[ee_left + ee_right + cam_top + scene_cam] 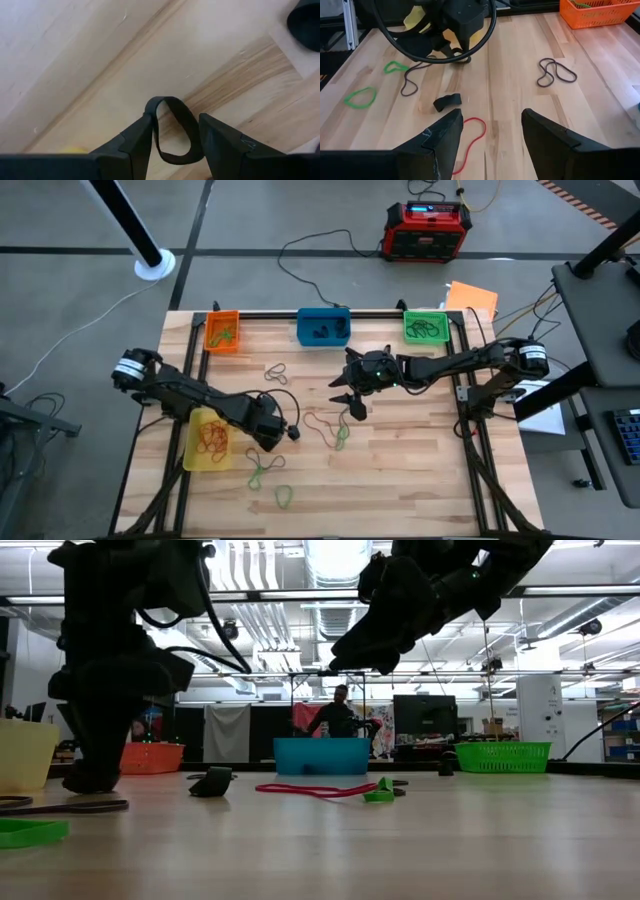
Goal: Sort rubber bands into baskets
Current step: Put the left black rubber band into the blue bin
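Note:
Four baskets are on the table: orange [222, 330], blue [323, 326] and green [426, 326] along the far edge, and yellow [205, 438] at the left. Loose rubber bands lie on the wood, among them a red one [472, 137], green ones [262, 472] and brown ones [556, 74]. My left gripper [176, 120] points down beside the yellow basket, open. Its fingers stand on either side of a black rubber band [172, 131] that lies flat on the table. My right gripper [491, 114] hangs open above the table's middle with nothing in it. My left gripper comes from above, its two fingers astride the black band's loop. One strand [156, 135] runs close along the inner side of one finger [140, 142]. I cannot tell whether it touches. The band lies slack on the wood.
A crumpled black band [447, 101] lies between the two grippers. More green bands [284, 497] lie toward the near edge. A red-and-black power box [425, 230] stands on the floor beyond the table. A person [340, 712] is in the room behind.

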You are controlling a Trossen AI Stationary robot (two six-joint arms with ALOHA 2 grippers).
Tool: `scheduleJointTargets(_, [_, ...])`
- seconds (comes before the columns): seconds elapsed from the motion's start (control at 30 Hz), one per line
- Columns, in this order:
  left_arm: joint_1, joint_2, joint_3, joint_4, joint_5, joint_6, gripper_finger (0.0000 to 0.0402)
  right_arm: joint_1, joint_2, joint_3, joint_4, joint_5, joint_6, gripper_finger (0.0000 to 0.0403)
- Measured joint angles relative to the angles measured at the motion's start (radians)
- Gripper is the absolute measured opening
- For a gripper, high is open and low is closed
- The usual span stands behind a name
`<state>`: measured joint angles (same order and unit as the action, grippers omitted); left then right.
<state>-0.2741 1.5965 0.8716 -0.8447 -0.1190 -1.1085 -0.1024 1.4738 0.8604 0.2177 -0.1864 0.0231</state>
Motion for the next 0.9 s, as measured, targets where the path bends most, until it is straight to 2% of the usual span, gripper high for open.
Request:
scheduleJointTargets(0.17, [0.000,0.001,0.000,0.005,0.005,0.010,0.0108,0.000,0.000,0.000,-0.004,0.000,0.000,0.0199])
scheduleJointTargets(0.3, [0.000,0.001,-0.001,0.003,0.005,0.018,0.0033,0.000,0.000,0.000,-0.004,0.000,-0.001,0.0199])
scheduleJointTargets(0.37, [0.000,0.001,-0.002,0.001,0.005,0.022,0.0009,0.000,0.000,0.000,-0.004,0.000,-0.005,0.0199])
scheduleJointTargets(0.63, [0.000,-0.014,0.028,-0.001,-0.034,0.133,0.0001,0.000,0.001,0.000,-0.004,0.000,-0.008,0.0199])
scheduleJointTargets(0.8, [0.000,-0.062,0.109,0.019,-0.171,0.327,0.0000,0.003,0.001,0.000,-0.001,0.001,-0.042,0.0199])
scheduleJointTargets(0.9, [0.008,-0.117,0.134,0.129,-0.239,0.510,0.0000,0.013,0.001,0.000,0.023,0.004,-0.072,0.0199])
